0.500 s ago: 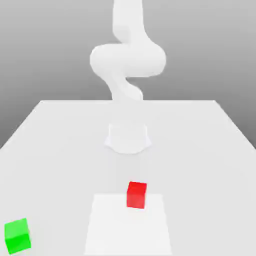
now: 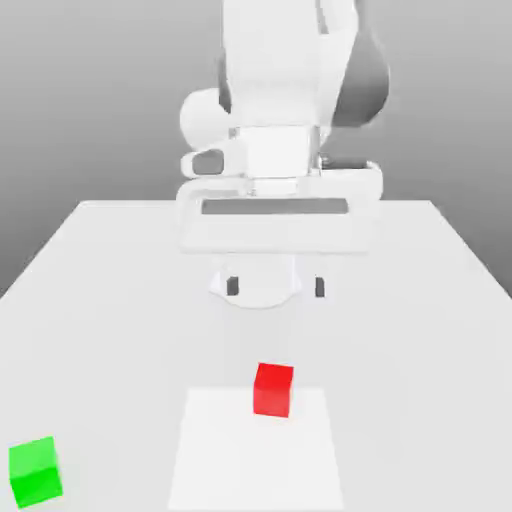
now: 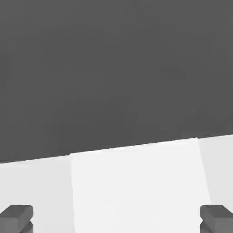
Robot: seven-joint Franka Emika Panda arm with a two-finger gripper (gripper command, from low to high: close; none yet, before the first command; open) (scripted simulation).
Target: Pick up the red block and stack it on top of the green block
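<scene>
White two-finger robot gripper with dark fingertips point(image 2: 276, 287), upper middle of the exterior view, fingers spread wide, nothing between them. It hangs above the pale grey flat table point(image 2: 120, 330), clear of both blocks. White jointed robot arm point(image 2: 275, 60) runs down from the top edge, middle of the frame; its rounded white base point(image 2: 257, 280) shows behind the fingertips.

Small plain bright red cube point(image 2: 273, 390): lower middle of the exterior view, resting at the far edge of a white rectangular patch point(image 2: 255, 460) on the table, apart from the gripper. Small plain bright green cube point(image 2: 35, 472): lower left corner area, on the table, well apart from the red one, sitting slightly turned. Nothing stacked.

Hand view: fingertips at both lower corners, wide apart; white patch and table along the bottom, dark grey area above them.
</scene>
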